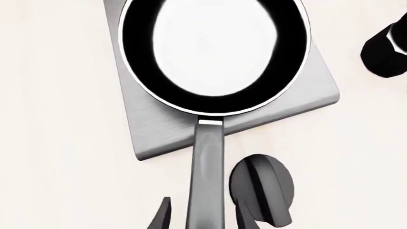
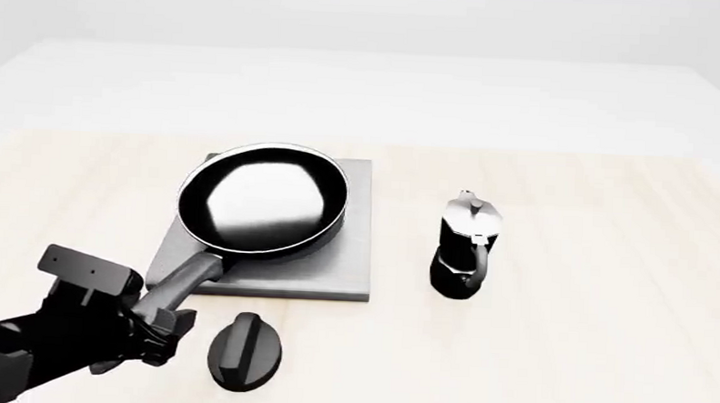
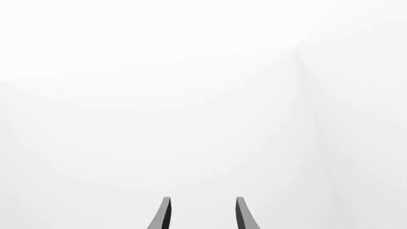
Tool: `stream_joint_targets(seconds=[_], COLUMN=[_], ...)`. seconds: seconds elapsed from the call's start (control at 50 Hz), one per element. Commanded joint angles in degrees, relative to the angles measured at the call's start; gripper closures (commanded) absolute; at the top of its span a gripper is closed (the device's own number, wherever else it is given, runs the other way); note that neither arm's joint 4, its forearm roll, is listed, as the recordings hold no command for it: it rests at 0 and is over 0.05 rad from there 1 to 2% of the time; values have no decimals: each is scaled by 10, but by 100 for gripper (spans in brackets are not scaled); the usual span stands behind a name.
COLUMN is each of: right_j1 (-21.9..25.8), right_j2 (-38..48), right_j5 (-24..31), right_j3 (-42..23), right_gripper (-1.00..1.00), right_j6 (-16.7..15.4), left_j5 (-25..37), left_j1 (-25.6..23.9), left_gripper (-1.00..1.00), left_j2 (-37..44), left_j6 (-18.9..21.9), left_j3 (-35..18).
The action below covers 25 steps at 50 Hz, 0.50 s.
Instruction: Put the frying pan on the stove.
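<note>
Four items on the pale wooden table (image 2: 599, 294).

Frying pan (image 2: 263, 200): round, black, glossy pale inside; sits on the stove (image 2: 345, 265), its rim overhanging the slab's left edge. Handle (image 2: 177, 289) runs back toward the camera; its slotted end is hidden inside the arm.

Stove: flat grey square, mostly covered by the pan; rings not visible.

Knob (image 2: 245, 350): black oval, on the table just in front of the stove, beside the handle.

Moka pot (image 2: 466, 246): upright, right of the stove, apart from it; cut off in the left wrist view.

Left gripper (image 2: 148, 324): fingers (image 1: 161, 217) flank the handle; contact cannot be made out.

Right gripper (image 3: 201, 214): fingers spread, nothing between them, facing blank white.
</note>
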Motion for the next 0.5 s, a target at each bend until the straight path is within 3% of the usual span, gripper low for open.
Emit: stream_joint_targets(seconds=[0.02, 0.36, 0.5], right_j1=[0, 0, 0], right_j2=[0, 0, 0], right_j5=[4, 1, -1], right_j3=[-4, -3, -1], right_gripper=[-100, -100, -100], right_j6=[0, 0, 0], left_j5=[13, 113, 159], left_j1=[-4, -9, 1], left_gripper=[-100, -100, -100], left_j2=[-10, -124, -170], left_j6=[-2, 3, 24], left_j3=[-5, -56, -96])
